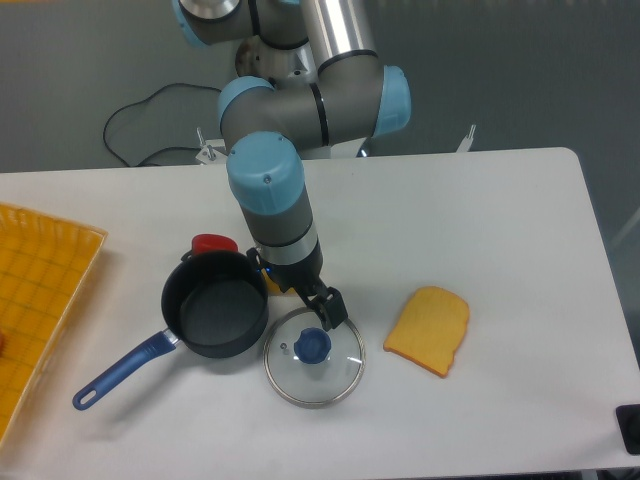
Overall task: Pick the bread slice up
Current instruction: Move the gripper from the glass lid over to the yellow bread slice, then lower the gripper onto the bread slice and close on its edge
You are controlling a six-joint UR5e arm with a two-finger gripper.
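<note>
We see the end effector [328, 312] well above the worktop [520, 230], its dark fingers high above the glass lid [314, 357], in line with its far rim in the picture, near the blue knob [312, 346]. From this view we cannot tell whether the fingers stand apart or together; they hold nothing that we can see. The bread slice [429, 330] lies flat on the worktop, to the right in the picture from the end effector and slightly nearer to the camera, apart from the lid and touching nothing. Its long axis runs from the rounded top, far and right, toward the straight edge, near and left. We judge that the coming move is a sideways travel to the right in the picture, past the rim of the lid, and then a descent over the slice. On the other side of the end effector stands the black pot [215, 316] with a blue handle, and a red object [212, 243] lies behind it. An orange tray [40, 290] is at the left edge of the worktop.
</note>
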